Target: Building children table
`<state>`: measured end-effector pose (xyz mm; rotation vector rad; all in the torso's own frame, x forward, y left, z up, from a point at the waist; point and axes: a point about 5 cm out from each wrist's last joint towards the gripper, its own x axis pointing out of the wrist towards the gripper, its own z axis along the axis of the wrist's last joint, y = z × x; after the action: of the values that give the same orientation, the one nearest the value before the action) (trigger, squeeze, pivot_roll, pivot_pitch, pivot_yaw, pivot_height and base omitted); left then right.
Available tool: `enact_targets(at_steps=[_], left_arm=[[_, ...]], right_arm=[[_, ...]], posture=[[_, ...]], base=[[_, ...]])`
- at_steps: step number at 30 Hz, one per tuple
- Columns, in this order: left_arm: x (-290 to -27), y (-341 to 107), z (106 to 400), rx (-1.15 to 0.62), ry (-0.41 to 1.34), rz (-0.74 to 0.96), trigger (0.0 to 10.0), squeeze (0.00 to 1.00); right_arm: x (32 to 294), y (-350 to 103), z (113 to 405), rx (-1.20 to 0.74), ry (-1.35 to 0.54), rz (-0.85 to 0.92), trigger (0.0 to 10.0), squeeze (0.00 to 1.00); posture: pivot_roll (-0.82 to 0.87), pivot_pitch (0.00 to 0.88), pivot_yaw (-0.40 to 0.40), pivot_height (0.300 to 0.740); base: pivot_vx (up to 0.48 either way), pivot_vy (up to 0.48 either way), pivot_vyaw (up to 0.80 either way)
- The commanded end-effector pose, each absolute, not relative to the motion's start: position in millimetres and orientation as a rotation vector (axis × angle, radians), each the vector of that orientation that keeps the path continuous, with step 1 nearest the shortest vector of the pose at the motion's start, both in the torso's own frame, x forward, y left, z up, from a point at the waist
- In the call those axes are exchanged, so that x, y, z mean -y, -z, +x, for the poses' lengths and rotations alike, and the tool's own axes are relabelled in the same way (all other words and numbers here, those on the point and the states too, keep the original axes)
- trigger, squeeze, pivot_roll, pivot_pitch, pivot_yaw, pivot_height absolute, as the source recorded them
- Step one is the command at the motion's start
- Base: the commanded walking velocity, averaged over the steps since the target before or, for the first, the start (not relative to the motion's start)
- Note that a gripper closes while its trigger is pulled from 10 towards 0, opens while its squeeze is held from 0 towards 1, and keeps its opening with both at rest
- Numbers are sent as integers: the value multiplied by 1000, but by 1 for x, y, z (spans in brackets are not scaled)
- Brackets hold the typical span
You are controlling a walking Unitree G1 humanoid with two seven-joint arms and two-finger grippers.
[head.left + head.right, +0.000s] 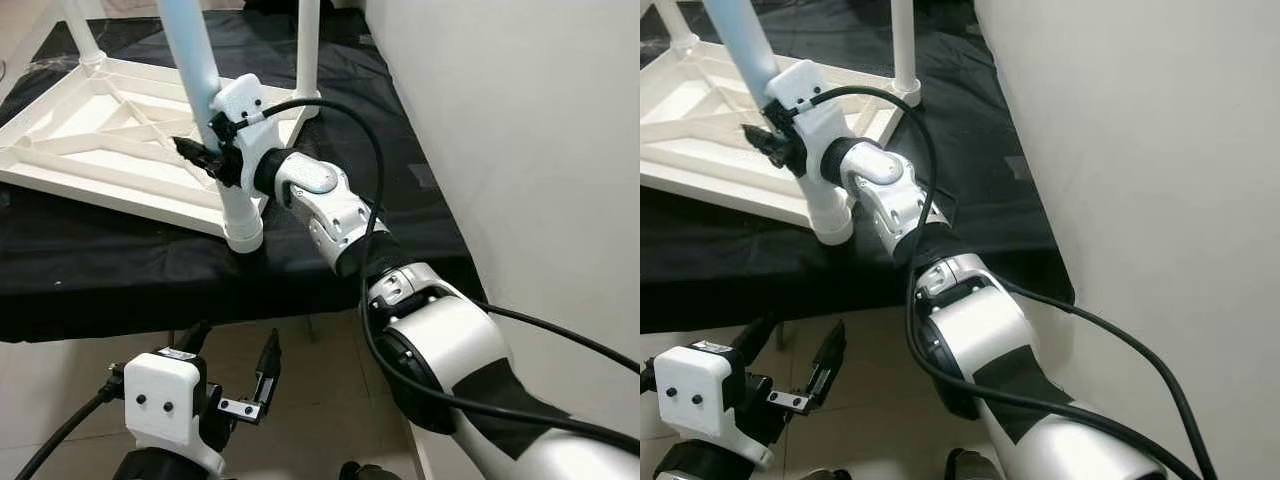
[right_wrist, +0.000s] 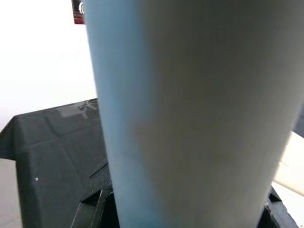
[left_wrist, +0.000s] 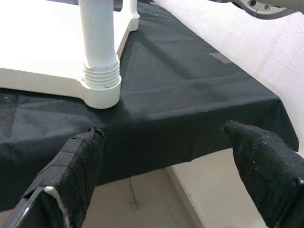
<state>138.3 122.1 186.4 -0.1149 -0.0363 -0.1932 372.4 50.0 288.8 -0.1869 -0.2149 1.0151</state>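
The white plastic children's tabletop (image 1: 110,150) lies upside down on a low platform covered with black cloth (image 1: 330,130), its ribbed underside facing up, which exposes the corner sockets into which legs go. The near corner of the tabletop sits close to the front edge of the platform, and there the pale blue-white cylindrical plastic leg (image 1: 195,70) stands upright in its round socket collar (image 1: 243,232); the left wrist view shows threads on the leg just above the collar, so the leg is probably not yet fully screwed home. The right gripper (image 1: 205,155) is clamped around this leg a little above the collar, its 2 black fingers closed on either side of the tube; a low grip like this likely gives control for turning the leg while holding it square to the socket. The right wrist view looks straight onto the leg's surface at close range, consistent with that grasp. 2 further white legs (image 1: 307,50) stand at the tabletop's far corners, apparently already fitted. The left gripper (image 1: 235,375) is held higher than the platform's top and in front of its front edge, over the tiled floor (image 1: 60,370), with its fingers spread wide and nothing between them; it appears to be idle while the right arm works. A plain white wall (image 1: 520,150) runs along the platform's right edge.
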Motion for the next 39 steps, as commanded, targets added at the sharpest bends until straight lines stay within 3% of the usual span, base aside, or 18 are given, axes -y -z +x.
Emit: enact_targets(at_steps=[1,7,17,22,29,30,31,32,39], left_arm=[[-122,-183,136,13,189,-118,10000,0],[-121,-183,136,14,188,-117,10000,0],[-121,-182,137,15,189,-117,10000,0],[-122,-178,142,18,189,-116,10000,0],[-127,-177,152,36,180,-96,10000,0],[-127,-176,157,39,179,-100,10000,718],[-128,-176,160,39,178,-103,10000,718],[-129,-175,165,40,173,-88,10000,1000],[-138,-170,197,14,118,69,10000,1000]], right_arm=[[-44,-203,369,-200,-1013,-181,10000,0],[-35,-208,379,-188,-821,-109,10000,0],[-33,-205,379,-181,-797,-55,10000,0],[-21,-262,393,50,-737,160,10000,0],[1,-316,401,216,-725,269,10000,0],[7,-329,400,255,-750,306,10000,0],[10,-337,400,279,-769,330,10000,0],[13,-340,398,301,-798,346,10000,0],[21,-333,372,430,-959,416,10000,0]], posture=[[113,261,-71,740],[113,257,-72,740],[113,245,-72,740],[110,202,-68,740],[94,150,-65,740],[90,136,-63,740],[88,132,-63,740],[82,120,-61,740],[58,83,-41,740]], base=[[0,0,0],[0,0,0],[0,0,0],[0,0,0],[0,0,0],[0,0,0],[0,0,0],[0,0,0],[0,0,0]])
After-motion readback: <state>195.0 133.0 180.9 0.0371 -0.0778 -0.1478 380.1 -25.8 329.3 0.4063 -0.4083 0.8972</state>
